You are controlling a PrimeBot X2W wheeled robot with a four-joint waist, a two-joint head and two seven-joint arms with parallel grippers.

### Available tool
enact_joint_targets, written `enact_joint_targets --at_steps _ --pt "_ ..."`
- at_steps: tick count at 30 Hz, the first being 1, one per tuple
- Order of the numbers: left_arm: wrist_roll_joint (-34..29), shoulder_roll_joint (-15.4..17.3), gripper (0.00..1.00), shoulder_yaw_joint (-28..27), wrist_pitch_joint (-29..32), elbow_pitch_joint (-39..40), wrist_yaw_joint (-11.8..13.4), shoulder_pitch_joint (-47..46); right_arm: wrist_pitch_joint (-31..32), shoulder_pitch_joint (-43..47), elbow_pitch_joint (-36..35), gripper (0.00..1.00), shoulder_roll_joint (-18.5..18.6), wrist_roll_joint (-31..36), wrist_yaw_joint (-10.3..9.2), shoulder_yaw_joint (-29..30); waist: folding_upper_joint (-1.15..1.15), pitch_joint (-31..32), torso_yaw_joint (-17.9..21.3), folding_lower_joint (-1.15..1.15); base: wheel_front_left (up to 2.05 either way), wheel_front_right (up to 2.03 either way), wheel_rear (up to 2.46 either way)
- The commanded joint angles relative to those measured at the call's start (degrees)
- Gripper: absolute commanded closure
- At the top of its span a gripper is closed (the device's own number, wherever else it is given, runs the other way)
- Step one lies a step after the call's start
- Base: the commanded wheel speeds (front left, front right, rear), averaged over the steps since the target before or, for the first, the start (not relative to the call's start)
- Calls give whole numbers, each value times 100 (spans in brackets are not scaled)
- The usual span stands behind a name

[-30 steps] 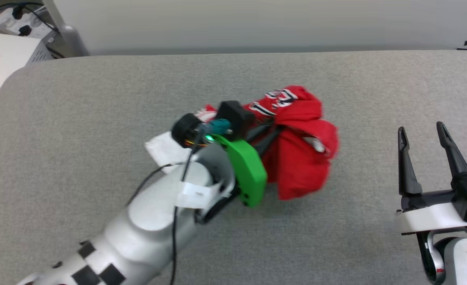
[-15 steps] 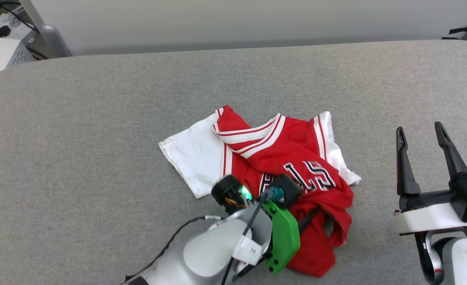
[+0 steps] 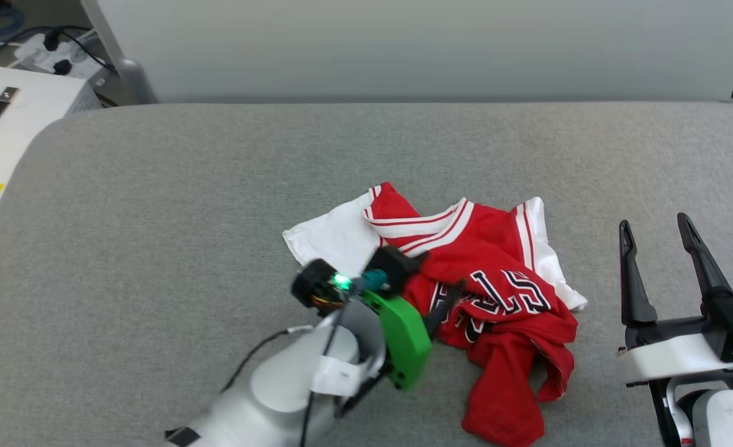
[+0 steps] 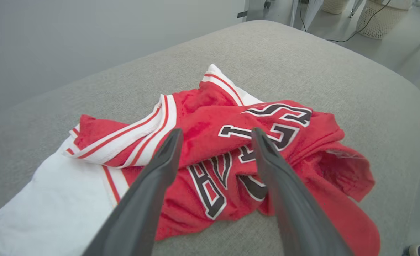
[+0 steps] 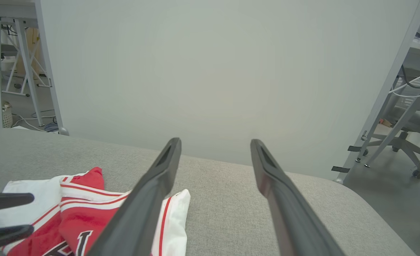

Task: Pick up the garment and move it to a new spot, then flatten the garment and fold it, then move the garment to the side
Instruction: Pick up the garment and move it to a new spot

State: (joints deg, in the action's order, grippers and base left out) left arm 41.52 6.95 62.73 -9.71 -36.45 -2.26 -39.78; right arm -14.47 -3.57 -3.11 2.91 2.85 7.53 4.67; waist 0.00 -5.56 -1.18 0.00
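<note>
Start at the far left of the head view, where a white box (image 3: 31, 118) with a black strap lying on it sits just off the corner of the grey fabric-covered tabletop (image 3: 155, 217). Moving right, you find the left gripper (image 4: 216, 131) on its pale forearm with a green plastic wrist guard (image 3: 404, 338), reaching toward the middle of the tabletop. Its fingers stand apart with nothing pinched between them. In the left wrist view they point over the lettering, and you cannot tell whether the tips touch the cloth. Beneath them lies the red jersey-style garment (image 3: 497, 273) with white short sleeves, striped trim and black white-outlined lettering. It sits crumpled a little right of the tabletop's middle, with one white sleeve spread flat to the left, the striped collar bunched behind, and a red fold trailing toward the near edge. Farther right, apart from the garment, you see the right gripper (image 3: 653, 221), its fingers spread wide and empty, pointing away from the robot.
</note>
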Motion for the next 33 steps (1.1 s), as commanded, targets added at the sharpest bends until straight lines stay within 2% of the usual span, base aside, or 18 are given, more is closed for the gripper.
enact_joint_targets --at_steps 1,5,10,12,16,21,26,33 --pt "51 160 0 -121 -102 52 85 -59 -52 84 13 0 -2 7 -4 11 0 195 -184 0 0 0 0" --pt "169 616 0 -637 -403 388 372 34 -52 193 14 0 -2 15 -4 1 0 337 -278 0 0 0 0" --pt "102 1234 0 -1713 -523 1356 826 616 -52 330 -5 0 -3 11 -4 -17 0 445 -331 0 0 0 0" --pt "-19 1355 0 -2284 -526 1911 986 1104 -52 381 -16 0 -3 3 -4 -21 0 468 -340 0 0 0 0" --pt "-429 1392 0 -3257 -527 2724 1095 2209 -52 480 -9 0 -3 -14 -4 -30 0 498 -377 0 0 0 0" --pt "-858 1085 0 -4065 -528 3078 935 3157 -52 553 14 0 -3 -41 -4 -59 0 516 -415 0 0 0 0" --pt "-1331 658 0 -4643 -528 3183 481 3675 -52 625 42 0 -3 -72 -4 -117 0 542 -454 0 0 0 0" --pt "-1890 157 0 -5158 -529 3093 20 3941 -52 681 89 0 -3 -89 -4 -182 0 591 -441 0 0 0 0"
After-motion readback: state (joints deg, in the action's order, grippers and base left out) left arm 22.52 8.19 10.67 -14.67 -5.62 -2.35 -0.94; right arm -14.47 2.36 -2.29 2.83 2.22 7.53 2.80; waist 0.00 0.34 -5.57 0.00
